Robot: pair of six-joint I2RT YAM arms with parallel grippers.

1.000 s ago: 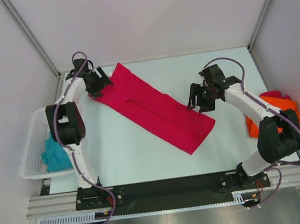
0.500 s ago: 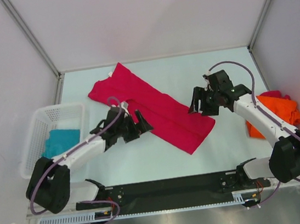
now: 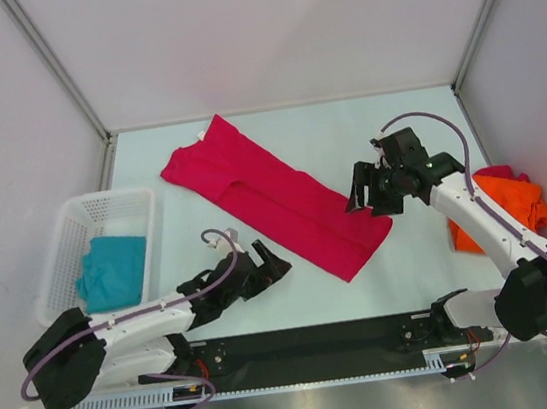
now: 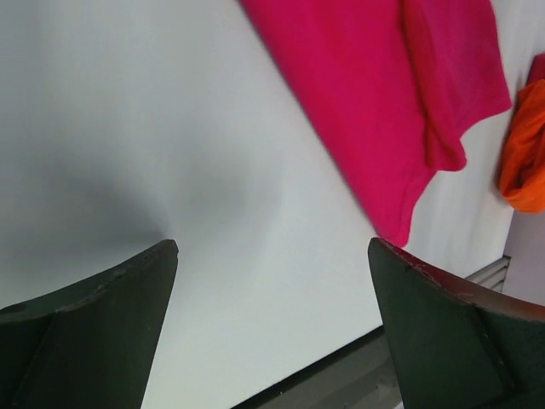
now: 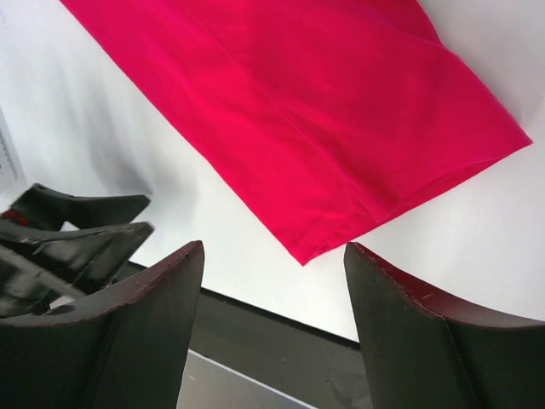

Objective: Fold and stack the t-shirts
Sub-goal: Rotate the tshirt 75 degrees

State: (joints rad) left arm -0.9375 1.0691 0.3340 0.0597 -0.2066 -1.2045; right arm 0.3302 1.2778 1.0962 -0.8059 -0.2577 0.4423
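Observation:
The crimson-pink t-shirt (image 3: 278, 199) lies flat as a long folded strip, running diagonally from the far left to the near right of the table. It also fills the top of the left wrist view (image 4: 383, 102) and of the right wrist view (image 5: 298, 111). My left gripper (image 3: 271, 265) (image 4: 272, 247) is open and empty, low over bare table just left of the strip's near half. My right gripper (image 3: 361, 193) (image 5: 272, 247) hangs open and empty over the strip's near right end. The orange t-shirt (image 3: 500, 200) (image 4: 528, 162) is bunched at the right edge. The teal t-shirt (image 3: 111, 271) lies in the basket.
The white mesh basket (image 3: 101, 199) stands at the left edge of the table. A black rail (image 3: 312, 341) (image 5: 281, 341) runs along the front edge by the arm bases. Metal frame posts and white walls close in the back and sides.
My left arm has swung from the shirt's far left end down to the near front of the table, and its jaws have spread wider. The right gripper has barely shifted.

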